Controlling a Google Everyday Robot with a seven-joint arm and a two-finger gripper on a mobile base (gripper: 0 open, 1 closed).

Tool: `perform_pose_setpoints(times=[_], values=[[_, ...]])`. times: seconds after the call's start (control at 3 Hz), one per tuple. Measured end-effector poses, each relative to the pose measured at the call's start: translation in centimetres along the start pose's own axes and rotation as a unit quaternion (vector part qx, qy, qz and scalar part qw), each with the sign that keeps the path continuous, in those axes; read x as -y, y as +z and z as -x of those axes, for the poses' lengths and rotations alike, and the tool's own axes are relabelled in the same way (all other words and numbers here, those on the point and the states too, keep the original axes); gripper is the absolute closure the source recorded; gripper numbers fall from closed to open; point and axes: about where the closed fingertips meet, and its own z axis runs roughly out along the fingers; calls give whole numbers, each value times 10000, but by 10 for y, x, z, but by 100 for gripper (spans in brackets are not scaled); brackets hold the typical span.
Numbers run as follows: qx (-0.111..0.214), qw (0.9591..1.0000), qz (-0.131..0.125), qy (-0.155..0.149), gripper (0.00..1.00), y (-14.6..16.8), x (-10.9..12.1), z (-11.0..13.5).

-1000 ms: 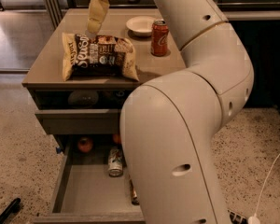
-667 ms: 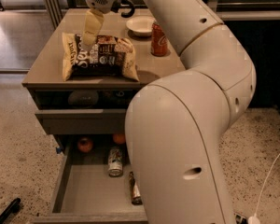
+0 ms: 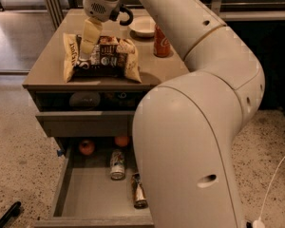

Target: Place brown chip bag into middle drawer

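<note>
The brown chip bag (image 3: 107, 58) lies on the tan cabinet top (image 3: 47, 72), dark brown in the middle with cream-tan ends. My gripper (image 3: 87, 51) hangs from the big white arm and comes down just over the bag's left half. The middle drawer (image 3: 88, 191) is pulled out at the bottom, grey inside. In it lie a red apple (image 3: 87, 147), an orange (image 3: 122, 140), a can (image 3: 117, 158) and a small bottle (image 3: 139, 192). My arm hides the drawer's right part.
A white bowl (image 3: 143, 28) and a red soda can (image 3: 162, 42) stand behind the bag at the back right. A plain grey drawer front (image 3: 83, 123) sits slightly open above the open drawer. A black object (image 3: 7, 214) lies on the speckled floor at the left.
My gripper has come down a little, closer to the left half of the chip bag. The bag and drawer have not moved.
</note>
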Motion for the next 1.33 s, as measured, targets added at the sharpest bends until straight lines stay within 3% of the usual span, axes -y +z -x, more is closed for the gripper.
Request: perform_pose_setpoints(times=[0.33, 0.67, 1.0, 1.33], values=[[-99, 9994, 341, 54, 0, 36, -34, -16], [-99, 9993, 342, 54, 0, 36, -34, -16], [-65, 9995, 315, 58, 0, 42, -18, -2], [-67, 9988, 482, -4, 0, 60, -33, -3]])
